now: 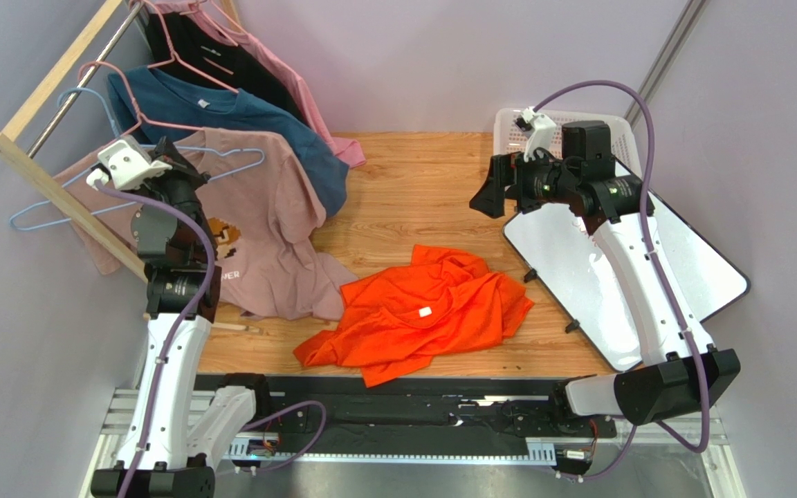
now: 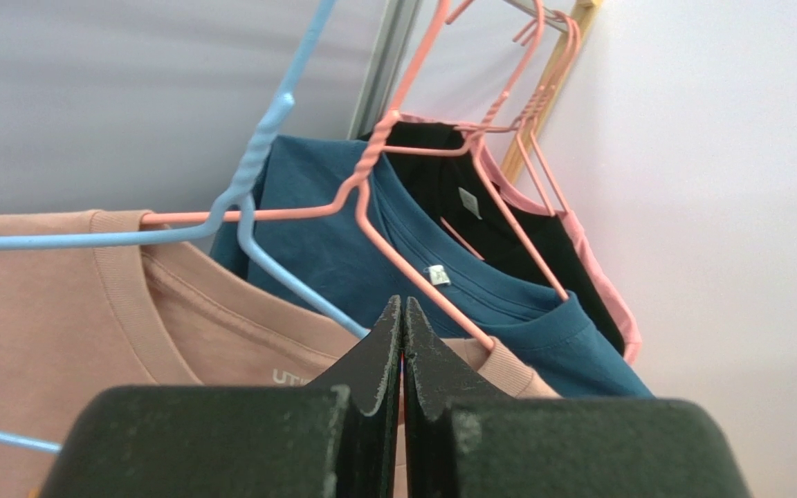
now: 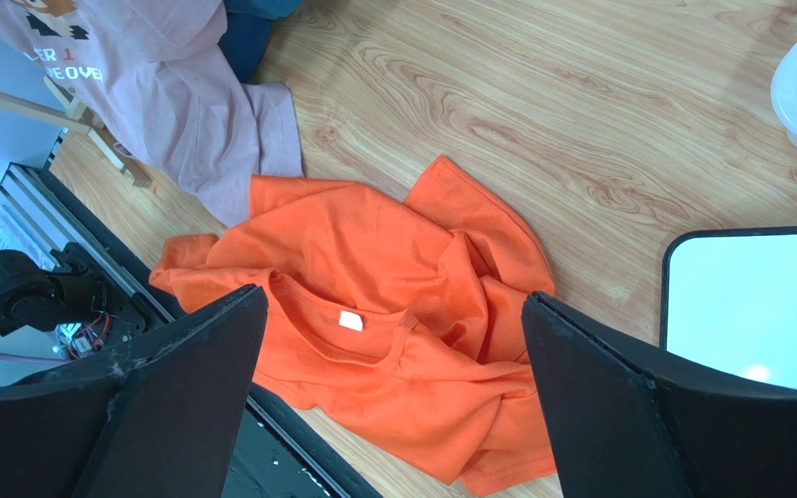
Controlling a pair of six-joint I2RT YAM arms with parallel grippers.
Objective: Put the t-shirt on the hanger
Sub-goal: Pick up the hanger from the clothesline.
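The orange t-shirt [image 1: 423,311] lies crumpled on the wooden table, its white neck label up; it also shows in the right wrist view [image 3: 371,249]. The light-blue wire hanger [image 1: 263,158] hangs on the rack at the left, over the dusty-pink shirt; its twisted neck shows in the left wrist view [image 2: 263,140]. My left gripper [image 1: 186,158] is raised at the rack, and its jaws [image 2: 403,311] are shut just in front of the blue wire, with nothing visibly held. My right gripper [image 1: 486,192] is open and empty [image 3: 392,311], high above the t-shirt.
The wooden rack rail [image 1: 49,83] carries a dusty-pink shirt [image 1: 268,228], a dark teal shirt [image 1: 236,119] and a black one on pink hangers [image 2: 455,135]. A white laundry basket [image 1: 522,119] stands at the back right. A white black-edged board [image 1: 683,249] lies at the right.
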